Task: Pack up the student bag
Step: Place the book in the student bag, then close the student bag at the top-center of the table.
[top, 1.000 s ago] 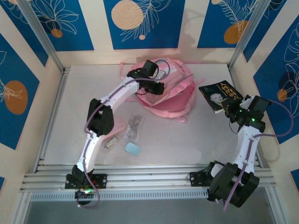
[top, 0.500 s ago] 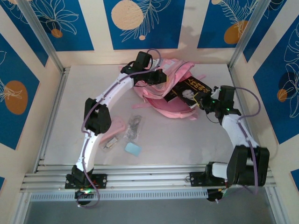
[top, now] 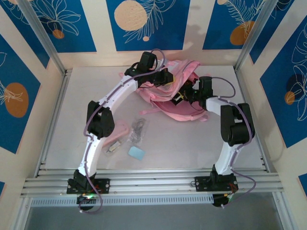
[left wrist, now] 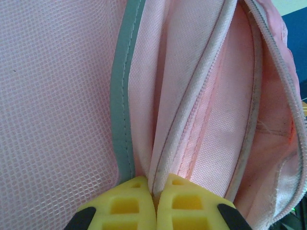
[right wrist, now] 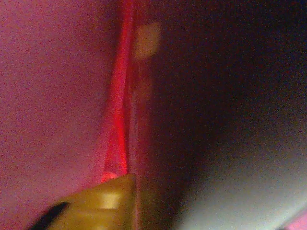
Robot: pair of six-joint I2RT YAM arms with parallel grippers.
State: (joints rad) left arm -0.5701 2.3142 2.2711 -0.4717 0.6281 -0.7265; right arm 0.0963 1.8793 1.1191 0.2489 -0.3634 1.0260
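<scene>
Bag (top: 178, 110) lies at back centre of table (top: 201, 148), slumped, mouth facing the near-right side, pink straps trailing at its near edge. Left arm reaches from its base diagonally up to the bag's top; left gripper (top: 165, 80) sits at the upper lip of the opening. Left wrist view: yellow fingers (left wrist: 127, 203) pressed together with a fold of pink fabric pinched between them, right on the seam beside the zip (left wrist: 192, 96); grey-blue trim (left wrist: 123, 96) runs up from the left finger, pink mesh (left wrist: 53, 96) to the left of it. Left gripper clenched on the bag, lip held up. Right arm folded sharply, forearm pointing left; right gripper (top: 186, 95) is at the bag's mouth, tips visible in the top view. Right wrist view: dim, red-pink cloth close on the left, dark on the right, one yellow finger (right wrist: 103, 203) at lower left, blurred. Right jaws are partly open and still opening; cannot tell whether anything is in them. On the table near the left arm's elbow, well apart from the bag: pink pencil case (top: 120, 129), clear packet (top: 139, 128) just beside it, small blue block (top: 136, 152) nearer the front.
</scene>
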